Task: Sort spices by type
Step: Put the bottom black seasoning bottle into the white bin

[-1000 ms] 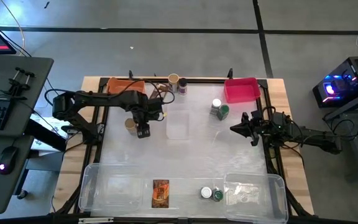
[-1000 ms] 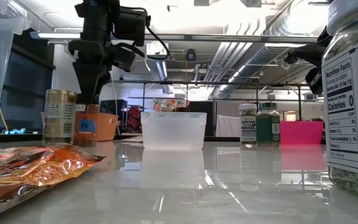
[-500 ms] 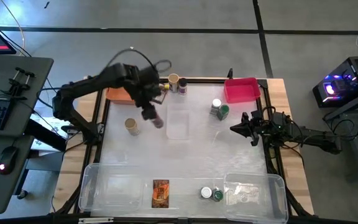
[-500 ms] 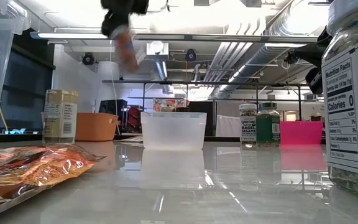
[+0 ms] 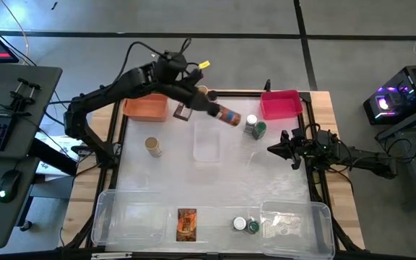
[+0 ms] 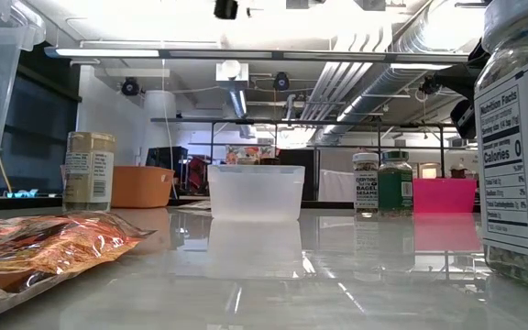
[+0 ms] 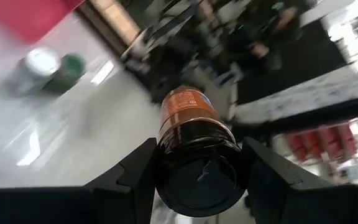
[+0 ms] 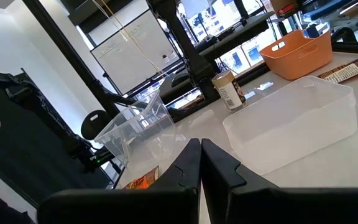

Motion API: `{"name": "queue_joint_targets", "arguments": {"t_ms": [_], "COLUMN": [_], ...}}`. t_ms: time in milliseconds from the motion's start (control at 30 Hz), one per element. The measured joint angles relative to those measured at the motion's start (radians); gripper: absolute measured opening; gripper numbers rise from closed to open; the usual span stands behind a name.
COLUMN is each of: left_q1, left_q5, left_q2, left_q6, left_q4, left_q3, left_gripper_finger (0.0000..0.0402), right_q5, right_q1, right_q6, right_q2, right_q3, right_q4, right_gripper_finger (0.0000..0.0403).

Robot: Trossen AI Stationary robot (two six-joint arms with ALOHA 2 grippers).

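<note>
From above, your left gripper [image 5: 217, 111] clamps a brown jar [image 5: 229, 116] in the air, between the orange bin [image 5: 145, 108] and pink bin [image 5: 281, 104]. The low view misses both. Left wrist view shows the jar's dark cap. Your right gripper [image 8: 201, 163] waits closed at the table's edge.

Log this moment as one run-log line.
left claw: shut on orange-labelled spice jar, held sideways above table, near white- and green-capped jars | right claw: shut, idle at right table edge
</note>
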State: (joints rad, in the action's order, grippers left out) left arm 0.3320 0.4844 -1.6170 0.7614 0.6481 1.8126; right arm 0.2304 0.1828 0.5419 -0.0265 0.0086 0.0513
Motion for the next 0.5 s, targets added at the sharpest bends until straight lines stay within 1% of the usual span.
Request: {"name": "queue_joint_targets", "arguments": {"t_ms": [100, 267, 400, 500], "left_q1": [-0.023, -0.048, -0.077, -0.139], "left_q5": [-0.011, -0.110, -0.267, -0.370], "left_q2": [-0.004, 0.003, 0.065, 0.128], "left_q6": [0.013, -0.034, -0.093, -0.101], "left_q4": [-0.063, -0.036, 0.013, 0.026], "left_q3": [0.000, -0.001, -0.002, 0.000], "left_gripper_finger": [0.0166, 0.0166, 0.0166, 0.0166], "right_q5": [0.000, 0.000, 0.000, 0.000], "right_q1": [0.000, 0.000, 0.000, 0.000], "right_q6": [0.000, 0.000, 0.000, 0.000], "right_q2": [0.000, 0.000, 0.000, 0.000], "right_q3": [0.000, 0.000, 0.000, 0.000], "right_q4": [0.000, 0.000, 0.000, 0.000], "right_gripper_finger": [0.0001, 0.0001, 0.0001, 0.0001]}}
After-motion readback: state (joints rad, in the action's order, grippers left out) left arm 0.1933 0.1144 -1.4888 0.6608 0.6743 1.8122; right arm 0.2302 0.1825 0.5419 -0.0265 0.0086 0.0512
